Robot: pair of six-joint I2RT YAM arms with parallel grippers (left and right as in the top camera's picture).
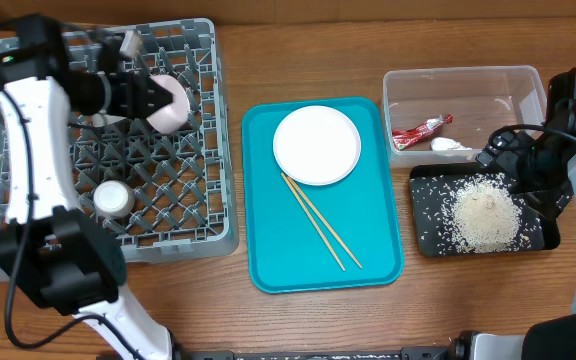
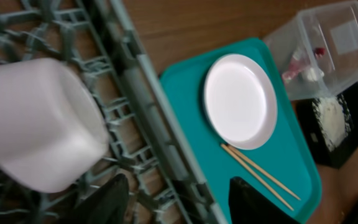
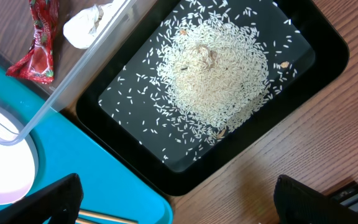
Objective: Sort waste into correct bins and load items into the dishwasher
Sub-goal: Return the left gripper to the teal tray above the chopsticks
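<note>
**While the bowl rests in the rack, the move away is what counts**

Since the small white bowl [image 1: 173, 103] lies on the pegs of the dish rack [image 1: 193, 200], in the upper left of the overhead view, the step in hand looks like moving away from it. The left gripper [image 2: 179, 186] has its fingers apart, and the bowl sits just beyond them, unclamped. To do this well, the arm should draw straight up and back so that neither finger catches the bowl or a peg.

- **In the rack:** one bowl and one small white cup [image 1: 113, 198].
- **On the teal tray [image 1: 268, 250] at centre:** one plate [image 1: 316, 145] and two chopsticks [image 1: 320, 222].
- **In the clear tub [image 1: 508, 85], upper right:** one red wrapper [image 1: 420, 131] and one white scrap [image 1: 450, 146].
- **In the black tray [image 1: 430, 235] below the tub:** one heap of rice [image 1: 483, 215].

The right gripper [image 3: 176, 190] hovers over the black tray, fingers wide apart and empty. I cannot make out a metal bowl.
</note>
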